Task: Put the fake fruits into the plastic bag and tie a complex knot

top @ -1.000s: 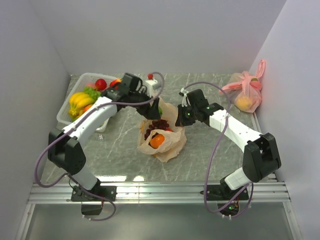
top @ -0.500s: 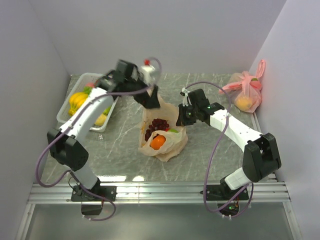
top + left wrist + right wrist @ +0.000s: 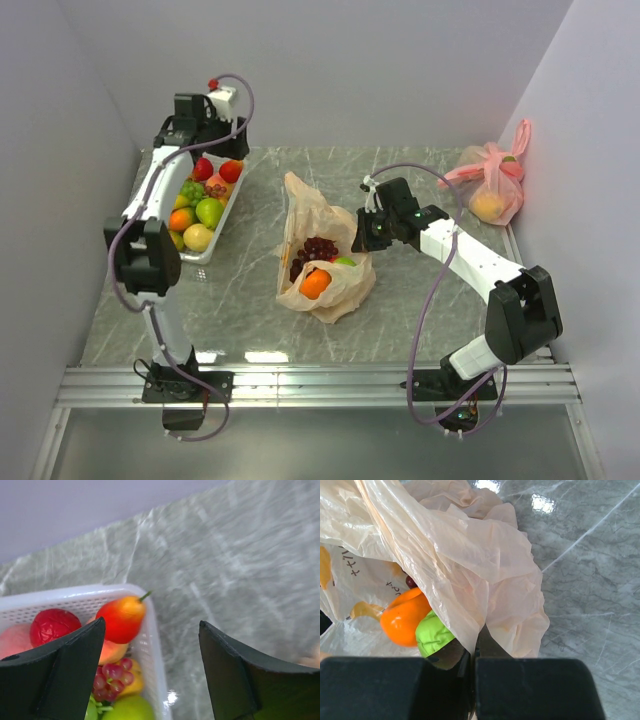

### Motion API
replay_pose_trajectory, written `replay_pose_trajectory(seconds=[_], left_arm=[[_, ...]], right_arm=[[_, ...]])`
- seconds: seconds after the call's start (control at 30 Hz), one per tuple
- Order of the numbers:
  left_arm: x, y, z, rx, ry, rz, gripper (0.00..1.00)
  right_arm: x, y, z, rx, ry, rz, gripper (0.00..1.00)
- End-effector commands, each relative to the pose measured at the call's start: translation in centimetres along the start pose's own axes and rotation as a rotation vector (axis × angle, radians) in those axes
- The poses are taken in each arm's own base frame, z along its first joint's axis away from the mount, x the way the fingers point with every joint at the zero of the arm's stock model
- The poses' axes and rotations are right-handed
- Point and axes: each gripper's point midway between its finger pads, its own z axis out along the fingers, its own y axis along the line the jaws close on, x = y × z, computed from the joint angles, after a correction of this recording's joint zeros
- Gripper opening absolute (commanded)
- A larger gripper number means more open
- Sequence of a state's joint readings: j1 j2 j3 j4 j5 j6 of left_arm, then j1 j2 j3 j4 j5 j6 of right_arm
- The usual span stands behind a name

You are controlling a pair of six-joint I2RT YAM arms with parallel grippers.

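Observation:
The peach-orange plastic bag (image 3: 325,295) lies open mid-table with an orange (image 3: 314,283), purple grapes (image 3: 319,248) and a green fruit (image 3: 345,262) inside. Its handle (image 3: 300,195) stands loose, with no knot. My right gripper (image 3: 363,240) is shut on the bag's right rim. The right wrist view shows its jaws (image 3: 474,647) pinching the film (image 3: 470,565) beside the orange (image 3: 402,617) and the green fruit (image 3: 434,632). My left gripper (image 3: 203,150) hangs open and empty over the basket's far end (image 3: 152,625), above a red-orange fruit (image 3: 121,619).
A white basket (image 3: 214,243) at the left holds several fruits: a red one (image 3: 203,168), a green apple (image 3: 210,212) and an orange one (image 3: 181,219). A tied pink bag (image 3: 492,185) sits at the far right against the wall.
My left arm has swung left, away from the bag's far handle, to above the basket. The bag's handle now stands free. The right arm has not moved.

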State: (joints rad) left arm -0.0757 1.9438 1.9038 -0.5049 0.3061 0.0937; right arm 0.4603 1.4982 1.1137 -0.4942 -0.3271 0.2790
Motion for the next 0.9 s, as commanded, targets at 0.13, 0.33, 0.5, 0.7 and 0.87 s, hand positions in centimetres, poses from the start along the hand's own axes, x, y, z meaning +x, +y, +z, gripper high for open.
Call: replay_pose_trajectory(seconds=[0.13, 0.33, 0.5, 0.7, 0.87], left_arm=[[-1.3, 3.3, 3.4, -0.111, -0.039, 0.177, 0.77], [0.0, 4.2, 5.5, -0.118, 0.006, 0.195, 0.73], [2.0, 4.0, 5.8, -0.106, 0.039, 0.198, 0.74], [3.4, 2.9, 5.7, -0.048, 0.059, 0.163, 0.75], [4.8, 3.7, 6.4, -0.071, 0.091, 0.149, 0.75]], right_arm=[[-1.6, 0.6, -1.1, -0.014, -0.056, -0.018, 0.0], [-1.6, 0.6, -0.9, -0.015, -0.049, -0.013, 0.0], [-1.7, 0.5, -0.9, -0.011, -0.051, -0.015, 0.0], [-1.5, 0.4, -0.7, -0.011, -0.043, -0.012, 0.0], [-1.5, 0.3, -0.8, -0.009, -0.044, -0.015, 0.0]])
